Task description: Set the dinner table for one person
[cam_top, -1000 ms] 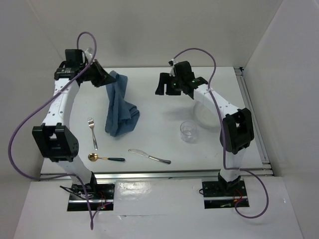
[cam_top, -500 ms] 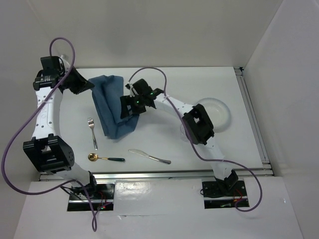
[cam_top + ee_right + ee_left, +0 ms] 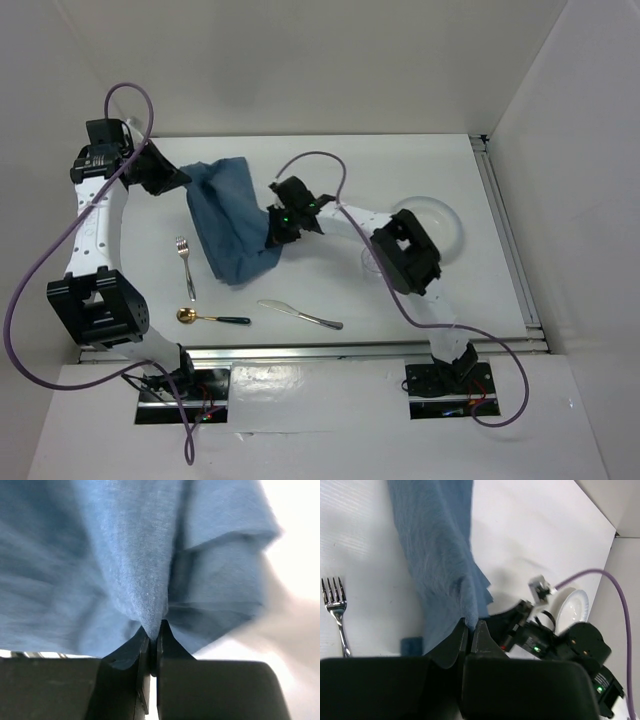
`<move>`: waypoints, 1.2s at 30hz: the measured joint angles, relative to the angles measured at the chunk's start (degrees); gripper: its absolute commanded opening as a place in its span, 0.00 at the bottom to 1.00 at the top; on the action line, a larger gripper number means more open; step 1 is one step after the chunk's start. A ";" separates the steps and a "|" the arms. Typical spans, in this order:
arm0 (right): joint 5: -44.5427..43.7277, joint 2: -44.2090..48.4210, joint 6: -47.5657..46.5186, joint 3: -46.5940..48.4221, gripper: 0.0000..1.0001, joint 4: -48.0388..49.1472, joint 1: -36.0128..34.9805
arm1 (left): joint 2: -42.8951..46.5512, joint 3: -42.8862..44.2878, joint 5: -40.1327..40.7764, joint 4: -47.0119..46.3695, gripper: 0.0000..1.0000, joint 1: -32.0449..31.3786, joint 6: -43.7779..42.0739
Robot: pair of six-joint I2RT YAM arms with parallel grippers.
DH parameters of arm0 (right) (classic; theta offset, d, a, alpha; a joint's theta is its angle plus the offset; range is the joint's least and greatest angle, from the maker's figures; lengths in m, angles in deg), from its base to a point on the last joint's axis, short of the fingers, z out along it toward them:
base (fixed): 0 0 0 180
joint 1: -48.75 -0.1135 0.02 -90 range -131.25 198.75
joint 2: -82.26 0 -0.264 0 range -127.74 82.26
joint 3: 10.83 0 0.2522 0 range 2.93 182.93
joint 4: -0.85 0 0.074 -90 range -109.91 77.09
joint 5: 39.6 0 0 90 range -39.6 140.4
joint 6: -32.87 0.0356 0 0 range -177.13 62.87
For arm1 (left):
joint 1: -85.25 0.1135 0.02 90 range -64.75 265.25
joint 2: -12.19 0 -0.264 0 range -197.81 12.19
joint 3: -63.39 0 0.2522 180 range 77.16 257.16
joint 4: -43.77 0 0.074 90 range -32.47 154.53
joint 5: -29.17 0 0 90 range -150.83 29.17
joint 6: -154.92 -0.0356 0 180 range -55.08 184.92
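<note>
A blue-grey cloth mat (image 3: 228,215) hangs stretched over the white dinner table (image 3: 330,290) between my two grippers. My left gripper (image 3: 183,176) is shut on the mat's far left corner; the left wrist view shows the cloth (image 3: 437,555) pinched at my left gripper (image 3: 470,625). My right gripper (image 3: 276,235) is shut on the mat's right edge, and in the right wrist view a fold of cloth (image 3: 150,570) is clamped at my right gripper (image 3: 153,628). The mat's lower part sags onto the table.
A fork (image 3: 184,262) lies left of the mat, a gold-bowled spoon (image 3: 205,318) nearer the front, a knife (image 3: 300,314) at the front middle. A clear glass (image 3: 372,262) and a white plate (image 3: 440,222) sit to the right, partly behind the right arm.
My right arm moved left and down to the mat and shut on its right edge. My left gripper carried its corner left, spreading the cloth wider.
</note>
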 measured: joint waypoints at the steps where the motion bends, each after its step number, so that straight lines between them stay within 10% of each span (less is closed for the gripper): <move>1: -1.31 3.91 0.98 -6.62 0.00 1.55 0.79 | -0.04 0.00 -0.11 -0.02 0.00 0.00 0.00; 11: -10.95 36.54 4.52 -35.39 0.01 5.64 6.73 | -3.06 -4.42 -4.61 -1.60 0.00 -2.05 -0.09; 12: -10.91 38.34 4.50 -36.30 0.15 5.60 6.47 | -3.82 -5.33 -4.85 -1.73 0.00 -2.73 -0.11; 13: -10.84 39.45 4.33 -36.79 0.61 5.40 6.16 | -4.57 -6.29 -5.01 -1.77 0.00 -3.23 -0.13; 16: -11.02 39.06 2.84 -35.91 0.90 3.56 5.38 | -5.86 -8.72 -5.07 -1.66 0.00 -4.28 -0.13; 36: -16.04 0.00 -6.14 13.84 0.96 -9.11 18.25 | -18.18 5.42 -4.48 0.20 0.00 -4.15 -1.68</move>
